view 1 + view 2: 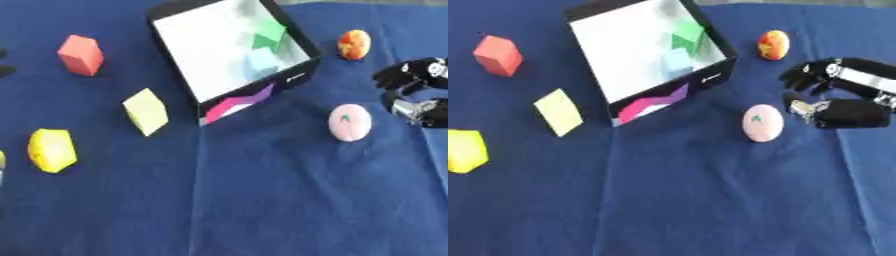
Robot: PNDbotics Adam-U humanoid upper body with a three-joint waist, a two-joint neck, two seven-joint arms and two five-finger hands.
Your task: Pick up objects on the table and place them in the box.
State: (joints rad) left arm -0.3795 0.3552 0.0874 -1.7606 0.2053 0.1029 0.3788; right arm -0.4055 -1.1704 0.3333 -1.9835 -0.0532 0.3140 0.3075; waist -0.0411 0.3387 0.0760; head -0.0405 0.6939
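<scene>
Pink egg-shaped object (762, 123) is lying right of centre on the blue cloth (710, 200), just beside my right hand (829, 95), which is reaching in from the right edge with fingers spread and curved, gripping nothing. The box (297, 40) is sitting upper centre, tilted, already holding a green and a pale blue piece, so I am judging the job partly done. Still waiting outside: the orange-red ball (353, 44) upper right, red block (80, 55) upper left, pale yellow block (146, 111) and bright yellow block (52, 150) down the left side. I am seeing only the fingertips of my left hand, at the far left edge. Lower half is lying bare, giving open room to swing toward the box.
</scene>
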